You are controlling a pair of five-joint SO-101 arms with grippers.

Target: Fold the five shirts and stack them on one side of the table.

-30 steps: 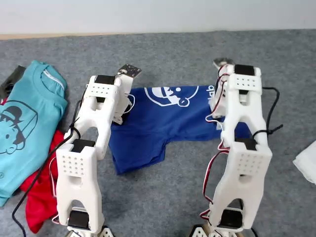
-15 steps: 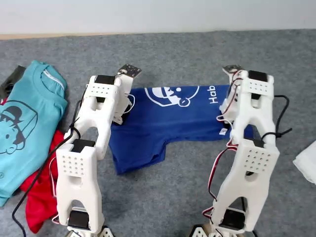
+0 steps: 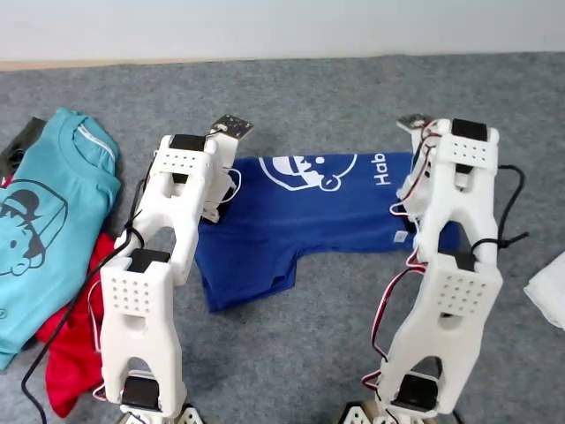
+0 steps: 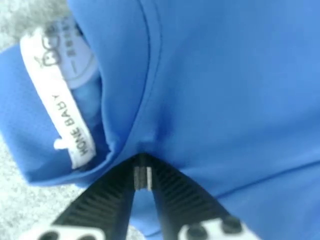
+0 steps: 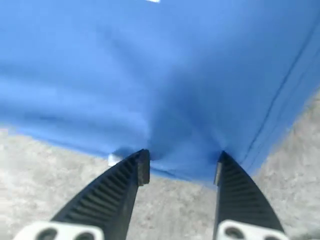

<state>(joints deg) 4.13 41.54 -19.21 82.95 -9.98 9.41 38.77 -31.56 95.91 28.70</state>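
Shirts lying in plain sight are numbering three: one blue shirt (image 3: 300, 221), one teal shirt (image 3: 44, 221) and one red shirt (image 3: 75, 353). One scrap of dark cloth (image 3: 22, 141) is peeking out at the left edge of the high view and one piece of white cloth (image 3: 549, 287) is showing at the right edge; whether either is a shirt I cannot tell. Two arms are standing side by side on the grey table (image 3: 309, 97), the left arm (image 3: 168, 230) and the right arm (image 3: 450, 247).

The blue shirt is lying in the middle of the table, its long axis running crosswise from one arm to the other. Its collar end is pointing toward the left arm, and one sleeve is sticking out toward the near edge. Its far edge is running straight across a white print (image 3: 309, 170).

The left gripper (image 4: 143, 165) is pinching the blue shirt, its jaws pressed together on a fold of cloth just beside the white neck label (image 4: 65, 115). The right gripper (image 5: 182, 165) is sitting with its jaws partly open at the shirt's edge, both tips touching the blue cloth and nothing clamped between them.

The teal shirt is lying at the left side of the table, partly covering the red one, which is sticking out beside the left arm.
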